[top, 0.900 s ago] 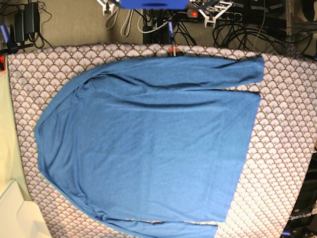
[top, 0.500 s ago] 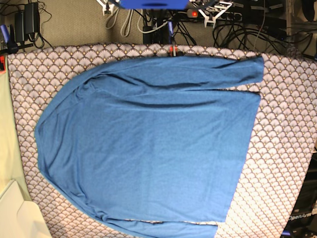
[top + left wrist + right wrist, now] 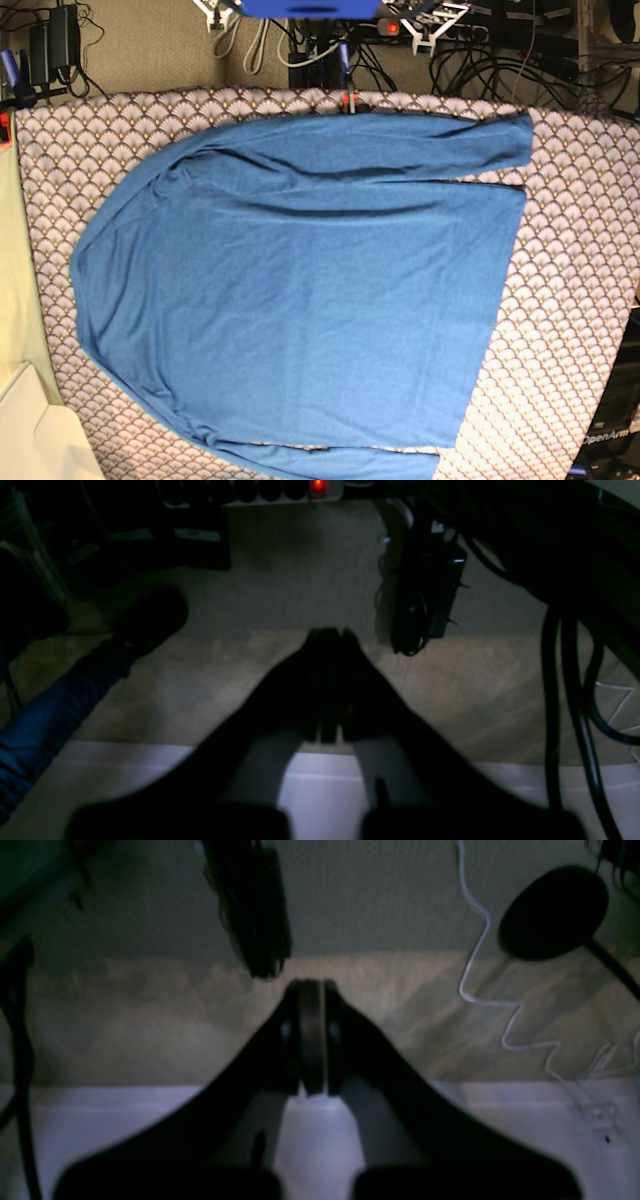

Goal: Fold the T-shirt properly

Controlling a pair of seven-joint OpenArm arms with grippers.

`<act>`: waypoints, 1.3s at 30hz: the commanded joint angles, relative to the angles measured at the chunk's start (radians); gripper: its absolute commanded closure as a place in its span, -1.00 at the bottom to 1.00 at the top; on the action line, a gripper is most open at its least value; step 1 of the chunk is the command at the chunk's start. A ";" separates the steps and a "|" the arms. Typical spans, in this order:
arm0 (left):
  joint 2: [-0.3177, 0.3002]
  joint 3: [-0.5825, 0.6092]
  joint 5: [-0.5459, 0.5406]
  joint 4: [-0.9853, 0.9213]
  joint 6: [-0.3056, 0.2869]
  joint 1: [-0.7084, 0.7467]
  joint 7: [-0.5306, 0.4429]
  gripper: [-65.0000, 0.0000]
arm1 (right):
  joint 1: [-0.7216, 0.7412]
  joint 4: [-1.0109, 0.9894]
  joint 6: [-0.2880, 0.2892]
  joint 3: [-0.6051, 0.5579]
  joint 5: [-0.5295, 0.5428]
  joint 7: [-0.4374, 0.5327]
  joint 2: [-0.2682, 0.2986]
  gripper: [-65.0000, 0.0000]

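The blue T-shirt [image 3: 300,290] lies spread flat over the scallop-patterned tablecloth [image 3: 575,300] in the base view, collar end to the left and hem to the right. One long sleeve [image 3: 440,140] runs along its top edge, the other along the bottom edge. Parts of both arms show at the top edge of the base view. My left gripper [image 3: 330,635] is shut with nothing in it, hanging over carpeted floor. Over the floor too, my right gripper [image 3: 310,990] is shut and holds nothing. The shirt appears in neither wrist view.
Cables and a power strip [image 3: 400,25] lie on the floor behind the table. A pale cream surface [image 3: 30,430] sits at the lower left. A leg in jeans [image 3: 45,720] and a dark shoe [image 3: 150,617] show in the left wrist view.
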 commanded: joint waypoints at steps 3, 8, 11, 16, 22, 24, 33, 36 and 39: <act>0.000 -0.001 0.005 0.037 0.003 0.022 0.000 0.99 | -0.039 0.048 0.009 -0.003 0.003 -0.009 0.002 1.00; 0.000 -0.002 0.005 0.209 0.003 0.137 0.006 0.99 | -0.094 0.117 0.009 -0.003 0.003 -0.009 0.002 1.00; -0.002 -0.002 0.004 0.317 0.001 0.217 0.007 0.99 | -0.149 0.190 0.009 -0.003 0.003 -0.009 0.002 1.00; -0.029 -0.005 0.001 0.480 -0.001 0.329 0.009 0.99 | -0.294 0.379 0.009 -0.006 0.001 -0.009 0.001 1.00; -0.064 -0.005 -0.001 0.749 -0.001 0.496 0.009 0.99 | -0.532 0.772 0.011 -0.006 0.001 -0.009 0.004 1.00; -0.069 -0.007 -0.001 0.876 -0.001 0.567 0.009 0.99 | -0.617 0.930 0.011 -0.006 0.001 -0.009 0.015 1.00; -0.097 -0.008 -0.002 1.470 0.001 0.848 0.009 0.99 | -0.900 1.522 0.011 -0.004 0.001 -0.009 0.065 1.00; -0.112 -0.027 -0.002 1.639 0.001 0.921 0.009 0.99 | -0.972 1.700 0.011 0.002 0.001 -0.010 0.070 1.00; -0.117 -0.028 -0.002 1.754 0.003 0.967 0.009 0.99 | -1.024 1.843 0.011 0.005 0.000 -0.010 0.091 1.00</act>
